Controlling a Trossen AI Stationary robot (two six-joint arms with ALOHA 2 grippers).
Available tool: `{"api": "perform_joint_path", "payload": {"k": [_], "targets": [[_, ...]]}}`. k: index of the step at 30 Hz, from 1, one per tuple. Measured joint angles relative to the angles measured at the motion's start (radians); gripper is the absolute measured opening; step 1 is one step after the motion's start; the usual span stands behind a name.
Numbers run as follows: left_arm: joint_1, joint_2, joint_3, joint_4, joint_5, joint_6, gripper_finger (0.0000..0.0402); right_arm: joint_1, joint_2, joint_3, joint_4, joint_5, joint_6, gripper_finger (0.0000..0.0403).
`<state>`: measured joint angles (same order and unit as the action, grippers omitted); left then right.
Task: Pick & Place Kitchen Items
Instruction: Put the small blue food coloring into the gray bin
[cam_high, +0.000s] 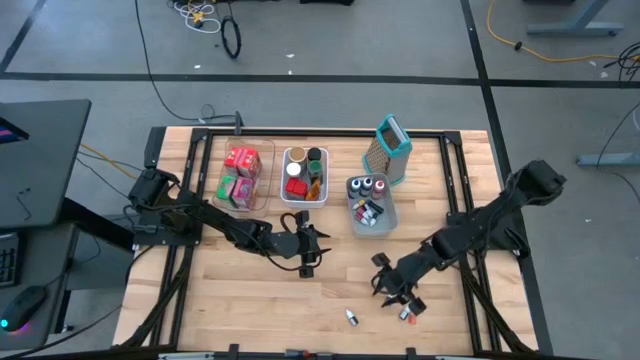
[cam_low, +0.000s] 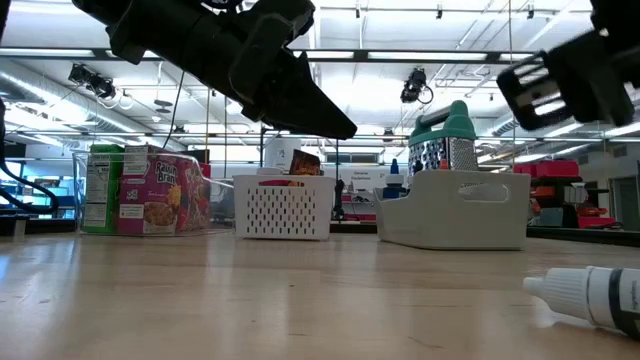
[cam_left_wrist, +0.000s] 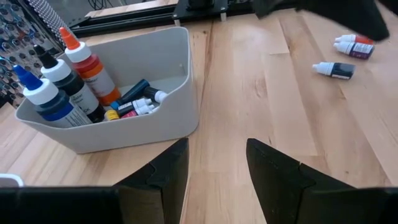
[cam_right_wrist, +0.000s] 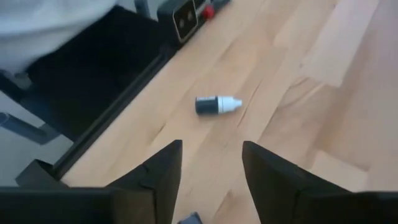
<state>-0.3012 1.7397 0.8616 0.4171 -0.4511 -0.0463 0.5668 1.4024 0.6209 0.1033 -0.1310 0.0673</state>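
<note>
Three tiny white bottles lie on their sides on the wood near the table's near edge: a dark-labelled one (cam_high: 352, 317) (cam_right_wrist: 217, 104) (cam_low: 600, 295), a purple-labelled one and a red-labelled one (cam_high: 407, 313) (cam_left_wrist: 354, 46). My right gripper (cam_high: 388, 288) (cam_right_wrist: 211, 174) hovers open between them, above the table. My left gripper (cam_high: 306, 258) (cam_left_wrist: 217, 168) hangs open mid-table, to the near left of the grey bin (cam_high: 372, 215) (cam_left_wrist: 124, 134), which holds more bottles. Neither gripper holds anything.
A clear bin of red, green and pink packets (cam_high: 243, 175) and a white slotted bin of jars (cam_high: 304, 175) (cam_low: 283, 207) stand along the far side. The teal-topped grater (cam_high: 388, 150) (cam_low: 450, 140) stands behind the grey bin. Bare wood lies between the arms.
</note>
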Motion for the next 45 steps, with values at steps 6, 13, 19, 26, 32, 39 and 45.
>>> {"api": "perform_joint_path", "payload": {"k": [6,13,19,26,32,39,45], "targets": [[0.000,0.000,0.000,0.000,0.000,-0.002,0.0171,0.027,0.111,0.000,0.015,-0.004,-0.022,0.0182],[0.000,0.000,0.000,0.000,0.000,-0.002,0.0171,0.085,0.192,0.000,-0.011,-0.008,-0.133,0.0172],[0.000,0.000,0.000,0.000,-0.004,-0.003,0.0171,0.098,0.231,0.000,-0.014,0.114,-0.234,0.0171],[0.000,0.000,0.000,0.000,-0.004,-0.003,0.0171,0.098,0.256,0.002,-0.008,0.109,-0.340,0.0146],[0.000,0.000,0.000,0.000,-0.004,-0.003,0.0171,0.083,0.258,0.002,-0.012,0.084,-0.338,0.0084],[0.000,0.000,0.000,0.000,-0.004,-0.003,0.0171,0.078,0.261,-0.002,0.064,0.137,-0.435,0.0068],[0.000,0.000,0.000,0.000,-0.004,-0.003,0.0171,0.066,0.225,-0.002,0.238,0.498,-0.728,0.0086]]}}
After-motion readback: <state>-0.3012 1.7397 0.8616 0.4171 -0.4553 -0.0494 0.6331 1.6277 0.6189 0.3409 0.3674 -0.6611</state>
